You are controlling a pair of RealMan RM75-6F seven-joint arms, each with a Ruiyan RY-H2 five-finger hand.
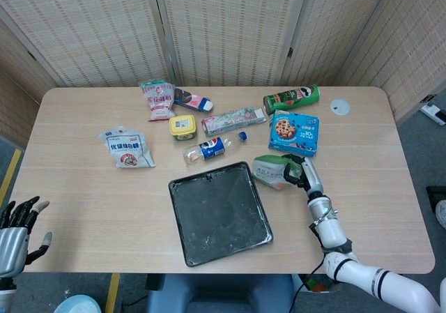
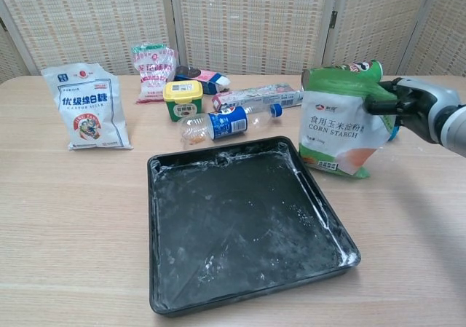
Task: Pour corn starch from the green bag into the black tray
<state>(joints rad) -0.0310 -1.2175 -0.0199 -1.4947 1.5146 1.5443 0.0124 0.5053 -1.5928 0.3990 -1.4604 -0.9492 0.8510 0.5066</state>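
The green corn starch bag (image 2: 336, 119) stands upright in my right hand (image 2: 409, 105), which grips its top right corner. The bag's lower edge hangs just beside the right rim of the black tray (image 2: 240, 225), near its far right corner. From the head view, the bag (image 1: 272, 171) sits between the tray (image 1: 219, 215) and my right hand (image 1: 304, 173). White powder dusts the tray floor. My left hand (image 1: 15, 235) hangs off the table's front left corner with its fingers apart, holding nothing.
Behind the tray lie a plastic bottle (image 1: 212, 148), a yellow tub (image 1: 182, 126), a long box (image 1: 233, 120), a pink bag (image 1: 157, 99) and a white sugar bag (image 1: 127, 147). A blue cookie box (image 1: 295, 132), a green can (image 1: 291, 98) and a white lid (image 1: 339, 106) lie at the back right.
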